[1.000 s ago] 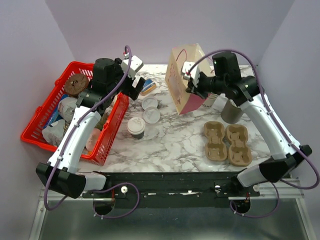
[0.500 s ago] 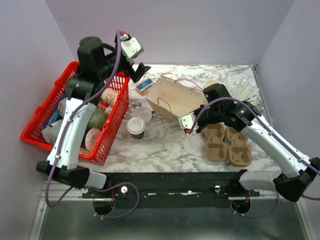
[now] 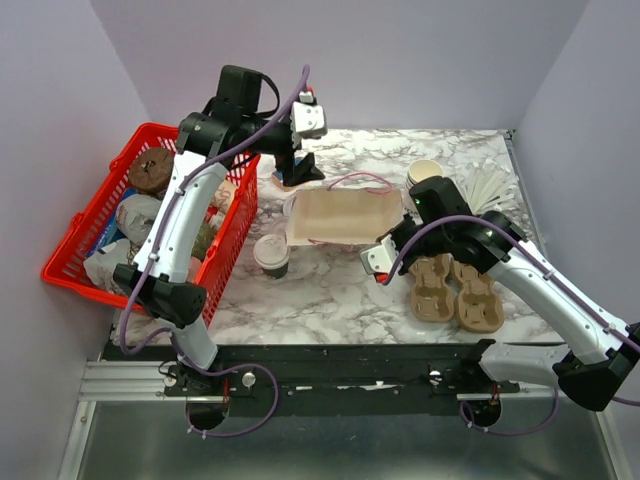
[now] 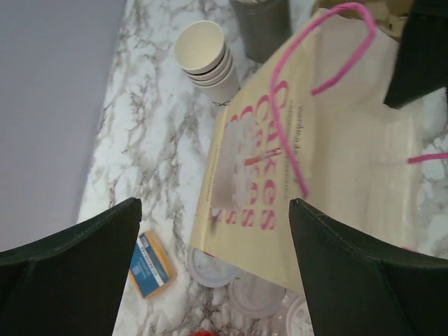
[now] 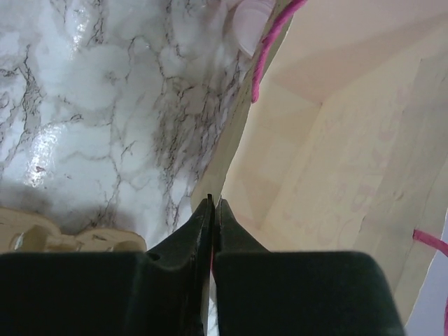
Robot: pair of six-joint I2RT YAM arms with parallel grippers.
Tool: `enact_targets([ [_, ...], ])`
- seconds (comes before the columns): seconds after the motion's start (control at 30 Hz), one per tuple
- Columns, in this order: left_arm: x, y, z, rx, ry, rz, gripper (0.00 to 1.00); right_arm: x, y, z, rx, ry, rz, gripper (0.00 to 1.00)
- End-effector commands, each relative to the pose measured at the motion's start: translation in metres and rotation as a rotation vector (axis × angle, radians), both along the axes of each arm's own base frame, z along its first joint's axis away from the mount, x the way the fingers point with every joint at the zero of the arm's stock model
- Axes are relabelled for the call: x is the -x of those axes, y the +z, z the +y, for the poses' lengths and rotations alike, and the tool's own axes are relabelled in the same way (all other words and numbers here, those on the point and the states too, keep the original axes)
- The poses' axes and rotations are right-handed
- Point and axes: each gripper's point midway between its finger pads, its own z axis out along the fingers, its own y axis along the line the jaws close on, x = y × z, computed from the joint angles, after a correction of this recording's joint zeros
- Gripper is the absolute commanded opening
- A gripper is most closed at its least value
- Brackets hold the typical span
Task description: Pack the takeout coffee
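The takeout coffee (image 3: 271, 254), a small cream cup with a dark brown lower band and a white lid, stands on the marble table left of centre. A tan paper bag with pink handles (image 3: 345, 214) stands upright beside it; it also shows in the left wrist view (image 4: 315, 154) and the right wrist view (image 5: 350, 140). My right gripper (image 3: 392, 240) is shut on the bag's rim (image 5: 231, 150). My left gripper (image 3: 295, 165) is open and empty, high above the bag's far end.
A red basket (image 3: 95, 222) full of goods stands at the left. Two brown cup carriers (image 3: 455, 287) lie at the right. A stack of plain cream cups (image 4: 206, 59), a grey cup (image 4: 262, 24), loose white lids (image 4: 203, 262) and a blue-orange packet (image 4: 150, 264) lie near the bag.
The bag has gone from tilted to upright, pulled by my right gripper. My left arm has swung from the basket to above the table's back.
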Motion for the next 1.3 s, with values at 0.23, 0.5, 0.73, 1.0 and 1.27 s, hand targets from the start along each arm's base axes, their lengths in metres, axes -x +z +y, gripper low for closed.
enact_targets([
  [0.23,0.059,-0.036,-0.018,-0.114,-0.088,0.004,0.88,0.000,0.013,-0.008,-0.012,-0.038,-0.052,0.09],
  [0.5,0.038,-0.004,-0.032,-0.016,-0.037,-0.072,0.86,0.002,0.010,-0.014,0.012,-0.020,-0.088,0.09],
  [0.73,0.041,-0.003,-0.040,-0.006,-0.090,-0.072,0.86,0.004,0.008,-0.016,0.016,-0.018,-0.091,0.09],
  [1.0,0.042,-0.034,-0.053,-0.084,-0.126,-0.014,0.75,0.006,0.009,-0.015,0.019,-0.015,-0.100,0.09],
  [1.27,0.041,-0.044,-0.051,-0.137,-0.098,0.012,0.63,0.007,0.008,-0.017,0.017,-0.028,-0.096,0.08],
])
